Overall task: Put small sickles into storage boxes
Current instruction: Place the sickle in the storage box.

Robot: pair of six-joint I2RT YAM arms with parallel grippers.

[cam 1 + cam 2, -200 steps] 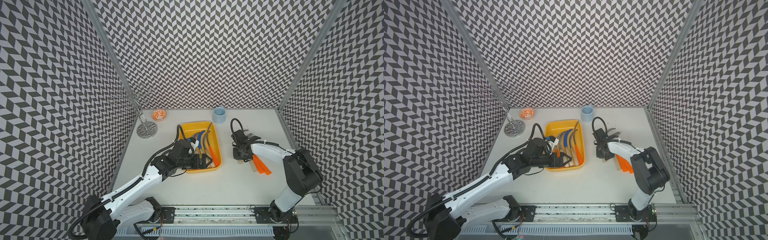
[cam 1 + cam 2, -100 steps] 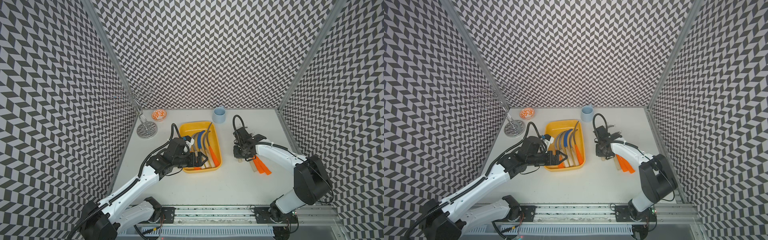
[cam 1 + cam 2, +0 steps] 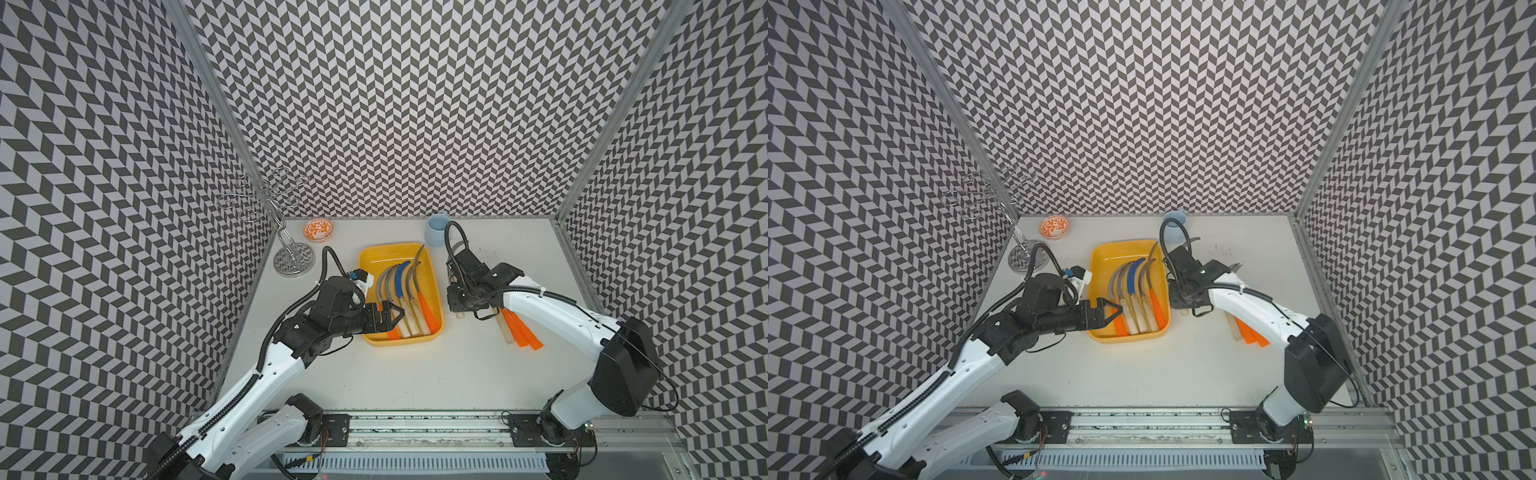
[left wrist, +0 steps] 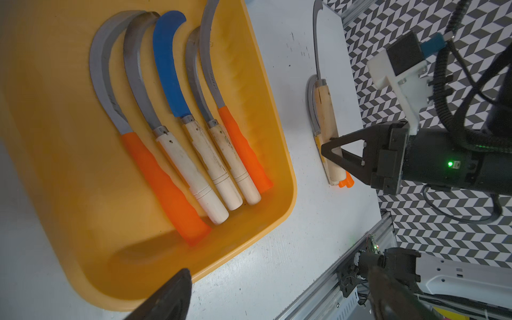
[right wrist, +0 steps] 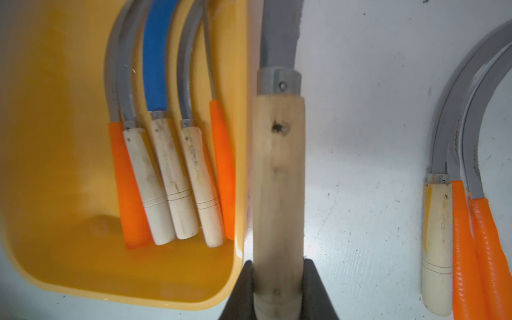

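Observation:
The yellow storage box (image 3: 380,259) lies mid-table and holds several small sickles (image 3: 405,297) side by side, handles toward me, one with a blue blade (image 4: 166,63). My right gripper (image 5: 278,266) is shut on the pale wooden handle of another sickle (image 5: 277,180), held just off the box's right wall (image 5: 241,138) with the blade pointing away. Three more sickles (image 3: 519,328) lie on the table to the right: one wooden handle (image 5: 437,249) and two orange. My left gripper (image 3: 392,316) hovers open and empty over the box's near left corner.
A pale blue cup (image 3: 436,235) stands behind the box. At the back left are an orange-patterned bowl (image 3: 318,230) and a wire rack on a round base (image 3: 293,259). Patterned walls close three sides. A metal rail (image 3: 415,419) runs along the front.
My right gripper has carried the wooden-handled sickle leftward, from beside the table pile up to the box's right wall. The left gripper has drawn back slightly toward the box's near left corner.

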